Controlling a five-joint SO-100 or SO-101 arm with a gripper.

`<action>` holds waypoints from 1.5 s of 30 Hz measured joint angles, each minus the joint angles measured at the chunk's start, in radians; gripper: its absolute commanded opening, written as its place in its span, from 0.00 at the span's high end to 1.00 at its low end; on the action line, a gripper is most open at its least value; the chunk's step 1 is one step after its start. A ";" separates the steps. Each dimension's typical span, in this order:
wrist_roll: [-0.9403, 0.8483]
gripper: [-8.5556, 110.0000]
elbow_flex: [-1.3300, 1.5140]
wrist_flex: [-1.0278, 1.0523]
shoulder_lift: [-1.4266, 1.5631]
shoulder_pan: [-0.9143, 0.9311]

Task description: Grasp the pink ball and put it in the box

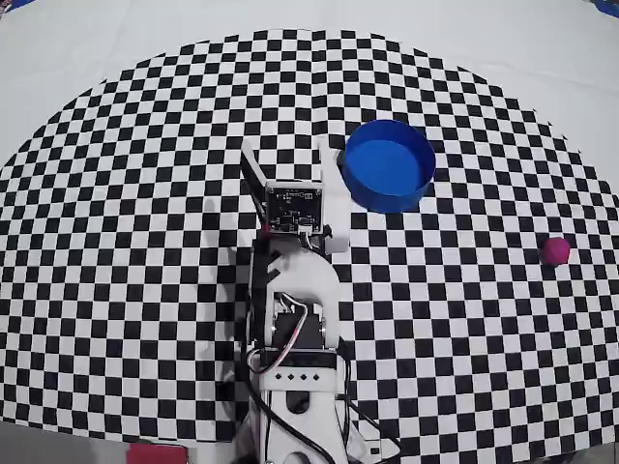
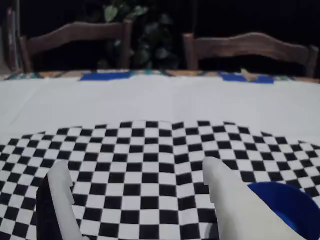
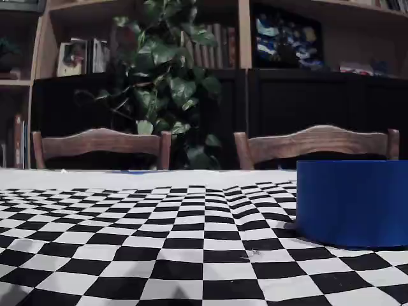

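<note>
On the checkered tabletop [image 1: 116,242], seen from overhead, the claw [image 1: 290,159] hangs at centre, spread wide and holding nothing, aimed toward 12 o'clock. The blue tub [image 1: 387,164] sits just beside it at 3 o'clock, empty. The pink ball [image 1: 555,250] lies well apart at 4 o'clock, apparently awaiting pickup.

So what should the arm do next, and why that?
Probably swing toward the right of the overhead view. There the pink ball sits alone near the mat's right edge, far from the gripper, whose jaws are open and empty, pointing up the picture just left of the box. The wrist view shows no ball at all, so it must turn first.
</note>
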 measured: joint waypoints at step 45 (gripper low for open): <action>0.000 0.66 0.000 -0.048 -0.031 0.460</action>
